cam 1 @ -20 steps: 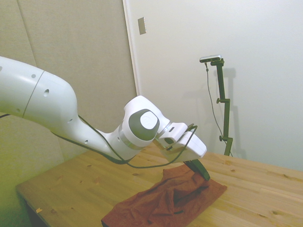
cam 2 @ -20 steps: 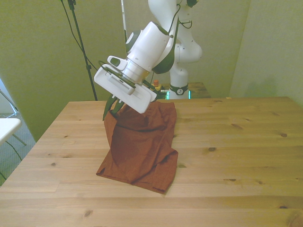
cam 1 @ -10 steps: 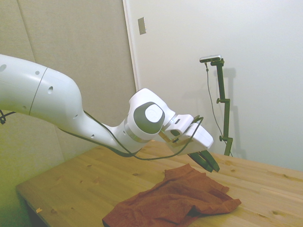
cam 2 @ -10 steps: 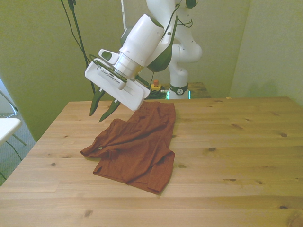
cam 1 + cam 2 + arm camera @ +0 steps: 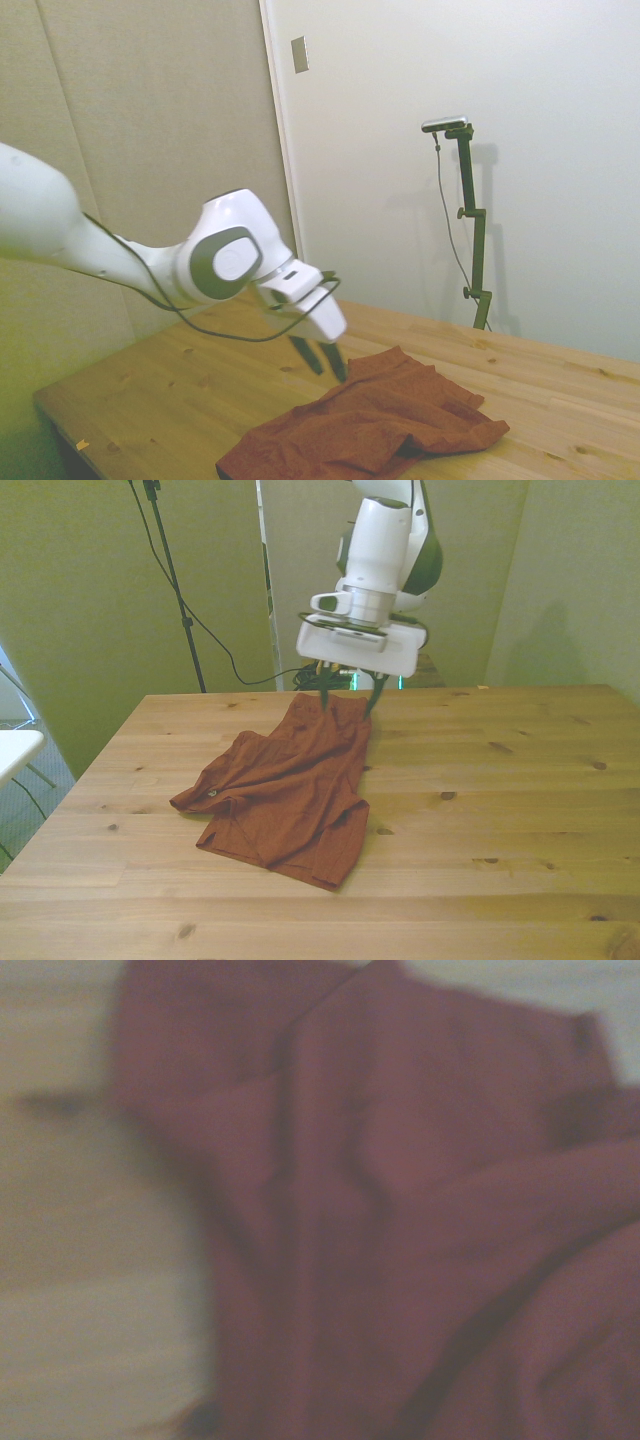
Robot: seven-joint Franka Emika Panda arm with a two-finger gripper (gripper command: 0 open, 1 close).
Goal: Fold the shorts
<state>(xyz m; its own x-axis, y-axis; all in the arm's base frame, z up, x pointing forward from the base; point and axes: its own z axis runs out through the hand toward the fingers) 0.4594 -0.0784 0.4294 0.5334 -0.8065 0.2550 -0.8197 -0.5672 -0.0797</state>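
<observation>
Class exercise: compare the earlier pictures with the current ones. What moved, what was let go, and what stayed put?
One second ago the gripper held a corner of the shorts lifted off the table. It let go, the cloth dropped flat, and the arm swung toward the front view's right, over the shorts' far edge, fingers open. Since the drop, the shorts have not shifted.

White arm (image 5: pixel 60 245), grey joint disc (image 5: pixel 228 262), black cable (image 5: pixel 200 328), 2 dark fingers (image 5: pixel 336 361)

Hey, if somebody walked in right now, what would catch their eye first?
The rust-red shorts, lying crumpled and partly folded over on the wooden table, toward the front view's left. Then the white arm's gripper, hanging open over the garment's far edge, holding nothing.
</observation>
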